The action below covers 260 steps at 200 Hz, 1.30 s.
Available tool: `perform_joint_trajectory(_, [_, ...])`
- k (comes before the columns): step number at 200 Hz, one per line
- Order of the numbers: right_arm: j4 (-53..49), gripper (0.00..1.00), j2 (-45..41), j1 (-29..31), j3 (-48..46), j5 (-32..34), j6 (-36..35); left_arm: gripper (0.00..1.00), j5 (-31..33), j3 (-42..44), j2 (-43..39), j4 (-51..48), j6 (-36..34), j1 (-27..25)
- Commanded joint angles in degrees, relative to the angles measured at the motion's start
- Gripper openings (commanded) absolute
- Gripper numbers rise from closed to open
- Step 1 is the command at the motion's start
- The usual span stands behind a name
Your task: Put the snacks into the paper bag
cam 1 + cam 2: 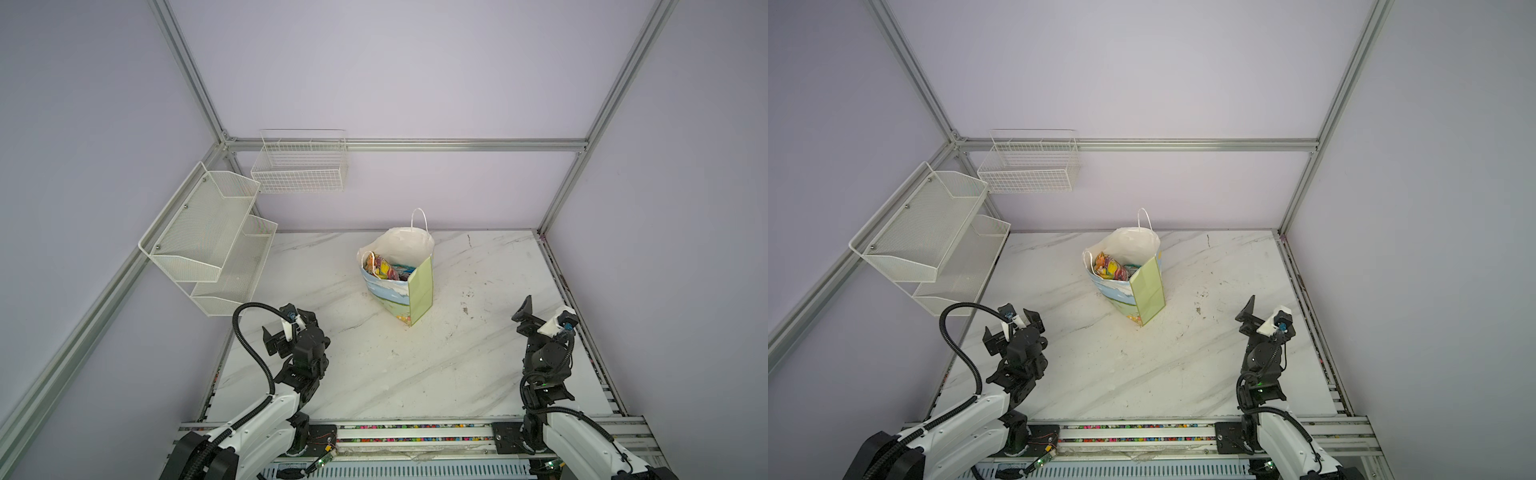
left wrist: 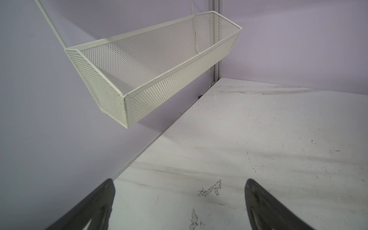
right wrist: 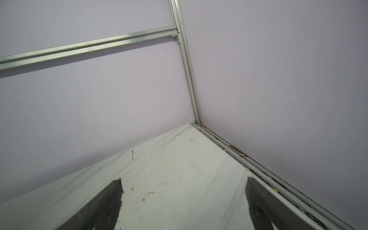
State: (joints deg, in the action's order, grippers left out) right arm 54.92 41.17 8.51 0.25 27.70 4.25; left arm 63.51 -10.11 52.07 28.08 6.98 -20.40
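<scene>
The paper bag (image 1: pixel 420 291) (image 1: pixel 1147 291) stands upright near the middle back of the marble table (image 1: pixel 415 374), its mouth open and one white string handle sticking up. Colourful snacks (image 1: pixel 386 270) (image 1: pixel 1111 268) lie inside it, only their tops showing; no packet lies on the table. My left gripper (image 1: pixel 286 323) (image 1: pixel 1012 326) (image 2: pixel 180 182) hovers open at the front left, empty, pointing toward the left wall. At the front right, my right gripper (image 1: pixel 542 318) (image 1: pixel 1264 318) (image 3: pixel 184 180) is open and empty, facing the back right corner. Both are well apart from the bag.
A white two-tier mesh shelf (image 1: pixel 208 245) (image 1: pixel 921 232) (image 2: pixel 159 69) hangs on the left wall above the table's left edge. A white wire basket (image 1: pixel 299 166) (image 1: pixel 1030 166) hangs on the back wall. Aluminium frame rails (image 3: pixel 191 79) border the table.
</scene>
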Motion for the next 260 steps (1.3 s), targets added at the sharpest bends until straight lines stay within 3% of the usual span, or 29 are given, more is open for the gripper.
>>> perform_joint_trajectory(1, [7.81, 0.97, 0.37, -0.19, -2.33, 0.82, -1.30, 1.00, 0.91, 2.11, 0.53, 6.40, -0.94, 1.44])
perform_joint_trajectory(56, [17.76, 0.97, 9.71, -0.23, -2.56, -0.53, -1.22, 1.00, -1.33, 4.13, 0.66, 11.72, 0.33, 4.11])
perform_joint_trajectory(132, [38.82, 0.98, 29.51, -0.20, -2.54, -2.61, -2.55, 1.00, -6.34, 4.40, 2.74, 14.94, 1.38, 7.57])
perform_joint_trajectory(197, [52.00, 0.97, 43.99, -0.24, -0.97, -3.29, -3.06, 1.00, -6.99, 4.22, 8.77, 23.03, -0.16, 9.02])
perform_joint_trajectory(260, [52.22, 0.97, 47.23, -0.24, 1.05, -3.08, -2.11, 1.00, -7.49, 5.26, 12.79, 31.28, -2.06, 9.92])
